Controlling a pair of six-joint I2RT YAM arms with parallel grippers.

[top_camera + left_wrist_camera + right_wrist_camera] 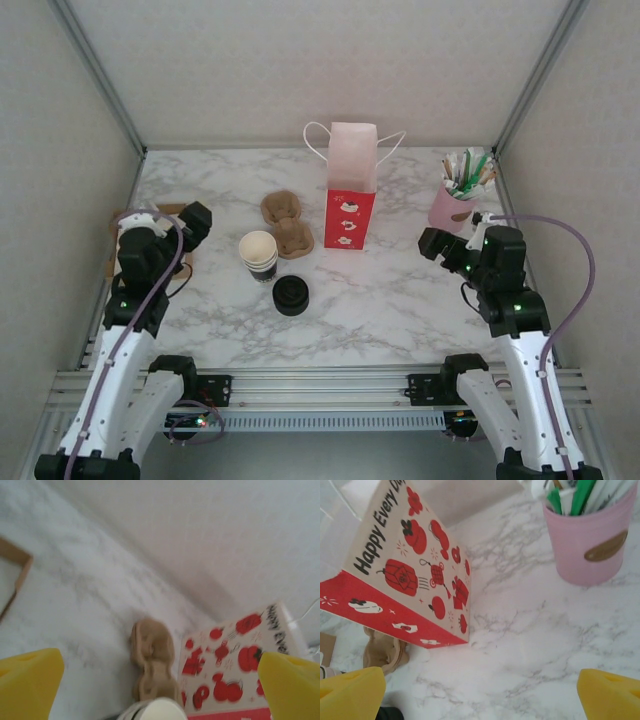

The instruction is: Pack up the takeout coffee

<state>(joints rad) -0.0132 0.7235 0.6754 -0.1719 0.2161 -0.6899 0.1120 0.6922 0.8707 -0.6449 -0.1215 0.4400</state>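
The left tool (193, 222) and right tool (436, 244) are both gaping fully, holding nothing. The stack of dark-walled paper takeout cups (259, 252) is standing lidless mid-worktop (400, 290), with its round black plastic lid (291, 296) lying just beside it. Capping probably comes first, ideally by descending squarely and pinching the lid's rim.

**Finishes Around the Jaws**

Showing smooth, faintly glossy marble-veined table (545, 645) beneath the right jaws. Showing matt printed paper bag (420, 580) ahead-left of them, smooth pink pot (590, 550) ahead-right. Showing rough brown moulded-pulp carrier (152, 660) ahead of the left jaws, between matt yellow pads (30, 680) of the left gripper (160, 685).
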